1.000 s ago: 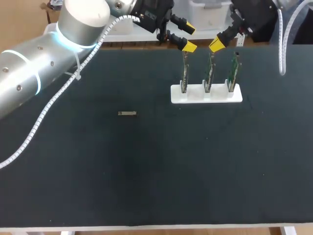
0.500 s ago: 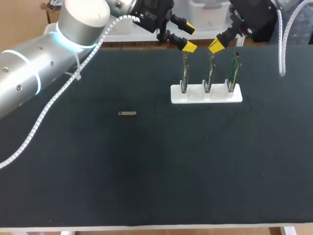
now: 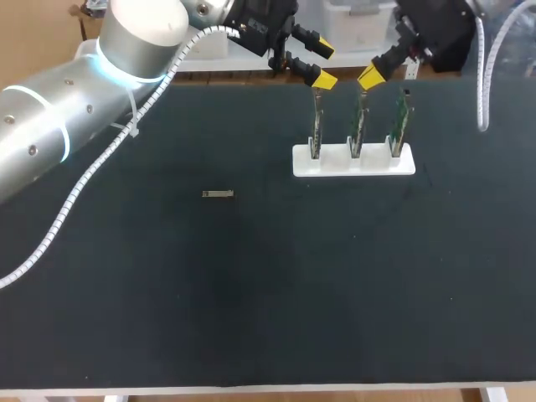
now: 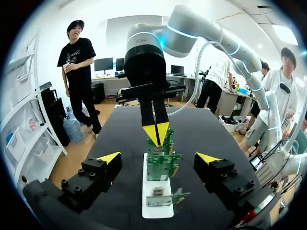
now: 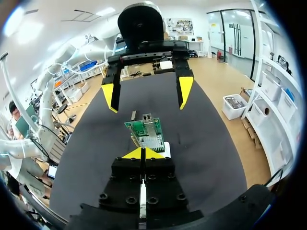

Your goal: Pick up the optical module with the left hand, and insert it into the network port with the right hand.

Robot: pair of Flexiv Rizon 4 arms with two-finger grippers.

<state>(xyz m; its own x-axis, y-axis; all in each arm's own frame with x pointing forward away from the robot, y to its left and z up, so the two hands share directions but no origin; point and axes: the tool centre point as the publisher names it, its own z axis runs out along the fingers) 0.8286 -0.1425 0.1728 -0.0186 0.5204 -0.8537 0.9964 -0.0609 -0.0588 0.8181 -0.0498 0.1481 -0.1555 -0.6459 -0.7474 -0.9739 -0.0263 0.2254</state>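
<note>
Looking down from above, the optical module (image 3: 218, 194) lies flat on the dark table (image 3: 251, 293), left of the middle, with nothing touching it and both arms well apart from it. A white stand (image 3: 331, 161) sits toward the far right and holds three green circuit boards (image 3: 358, 126) upright in a row. The left arm (image 3: 67, 126) comes in from the left and reaches along the far edge. The left gripper (image 3: 322, 64) hangs just above the leftmost board with its yellow tips spread apart and nothing between them. The right gripper (image 3: 371, 77) comes down from the far right corner. Its tips are pressed together over the middle board, and I see nothing held in them.

From the left wrist, the left gripper (image 4: 158, 158) shows its two fingers wide apart, with the white stand (image 4: 154, 208) and the circuit boards (image 4: 163, 165) lined up ahead between them. Beyond the boards the right gripper (image 4: 156, 134) points down, its tips closed into one yellow wedge at the top edge of the furthest board.

From the right wrist, the right gripper (image 5: 143, 153) has its tips together, just short of the nearest of the circuit boards (image 5: 145, 133). Facing it, past the boards, hangs the left gripper (image 5: 147, 93) with its fingers open. I cannot make out the module for sure in either wrist view.
</note>
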